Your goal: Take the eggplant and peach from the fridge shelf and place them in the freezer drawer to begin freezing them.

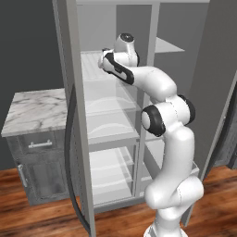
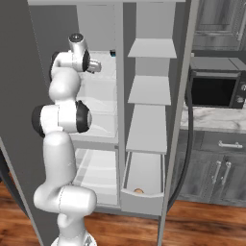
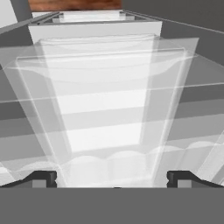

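In the hand view the gripper (image 3: 113, 178) stands with its jaws wide apart and nothing between them, one dark tip at the lower left of the frame and one at the lower right. Beyond the tips the camera looks down through a stack of clear fridge shelves, with a strip of wooden floor (image 3: 74, 4) at the top edge.

In the right base view, lower centre, the freezer drawer (image 2: 144, 202) is pulled out, and the peach (image 2: 138, 190) lies inside just behind its front wall, so that half of the job looks done. Higher up, in the upper left of the frame, the hand reaches in over the ridged fridge shelf (image 2: 104, 61). A small black cup (image 2: 113, 54) sits at the back of it.

The arm covers much of that shelf, so I cannot tell where the eggplant lies.

By my judgement the eggplant will be light and firm, with a smooth skin that may slip. A rounded lump like that can roll when nudged. It is best taken across its widest middle, with the fingers lowered on both sides and closed gently but fully.
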